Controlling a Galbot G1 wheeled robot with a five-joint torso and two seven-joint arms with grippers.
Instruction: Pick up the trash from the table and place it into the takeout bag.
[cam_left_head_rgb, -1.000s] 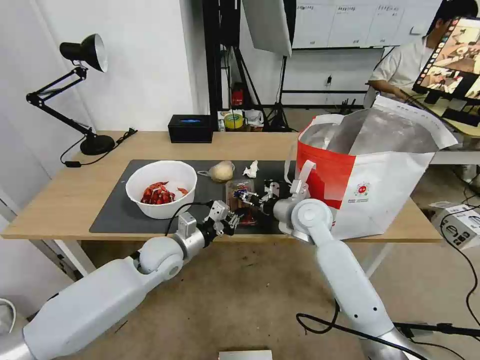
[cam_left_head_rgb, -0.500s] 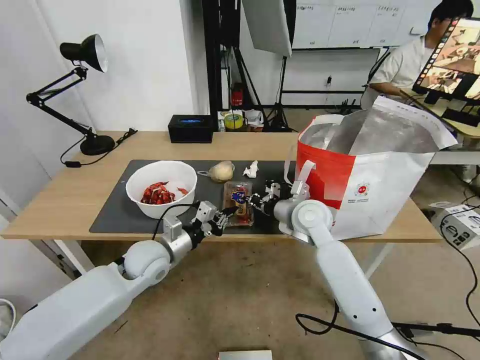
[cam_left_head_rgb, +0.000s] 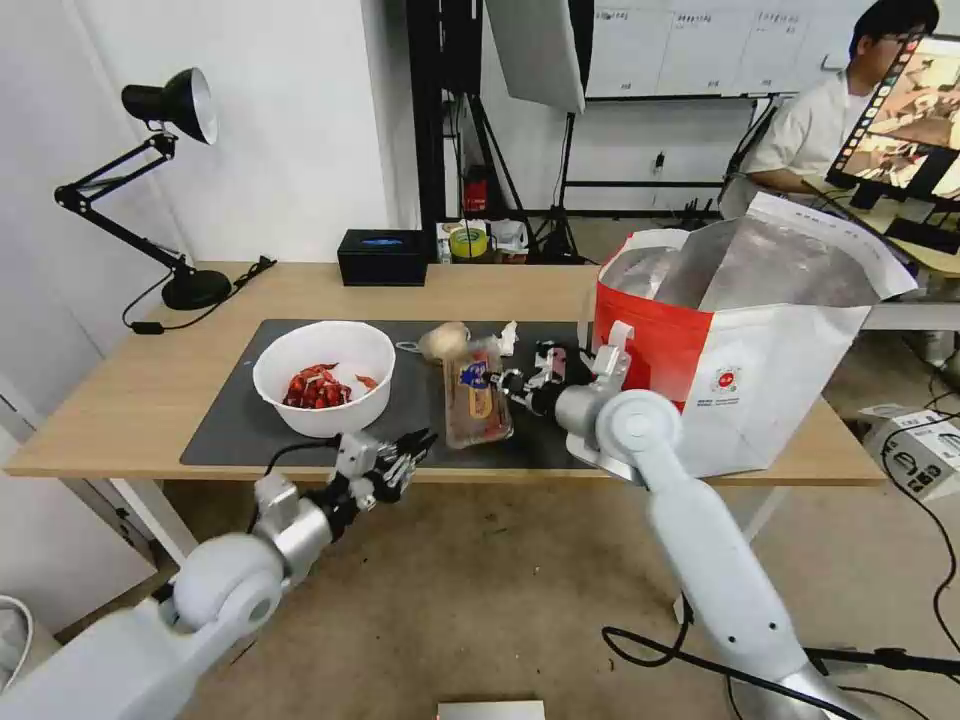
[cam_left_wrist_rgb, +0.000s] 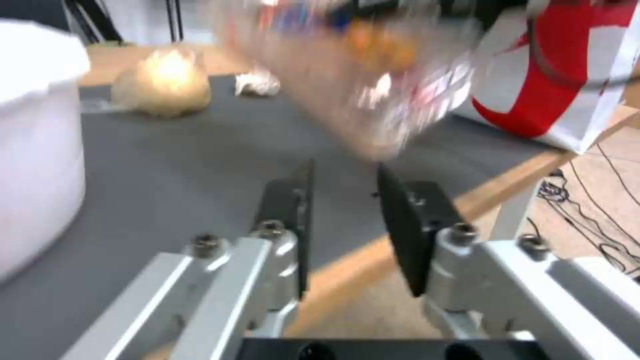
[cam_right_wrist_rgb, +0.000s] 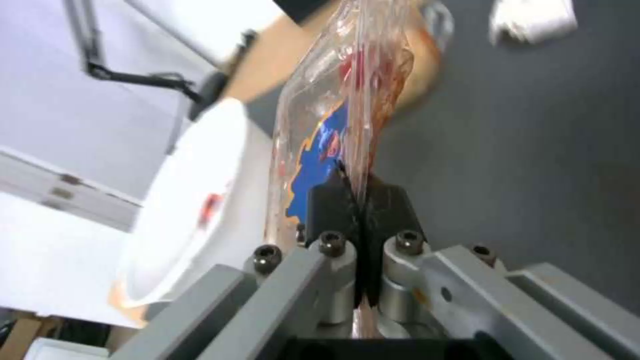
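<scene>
Right pincer (cam_left_head_rgb: 497, 378) is pinching the edge of the clear tray (cam_left_head_rgb: 474, 395), lifted off the mat (cam_left_head_rgb: 230, 420) and tilted, hanging just left of the takeout bag (cam_left_head_rgb: 745, 375); in the wrist view the fingers (cam_right_wrist_rgb: 328, 200) are pressed tight on the tray's (cam_right_wrist_rgb: 333, 110) thin rim. Left pincer (cam_left_head_rgb: 412, 447) sits low at the table's (cam_left_head_rgb: 120, 390) front edge, w/ fingers (cam_left_wrist_rgb: 293, 200) spread and nothing between them, near the white bowl (cam_left_head_rgb: 322, 375). Bowl w/ red scraps is on the mat; beige lump (cam_left_head_rgb: 443, 341) and tissue (cam_left_head_rgb: 508, 334) lie behind the tray. Bag stands open at the table's right end.
</scene>
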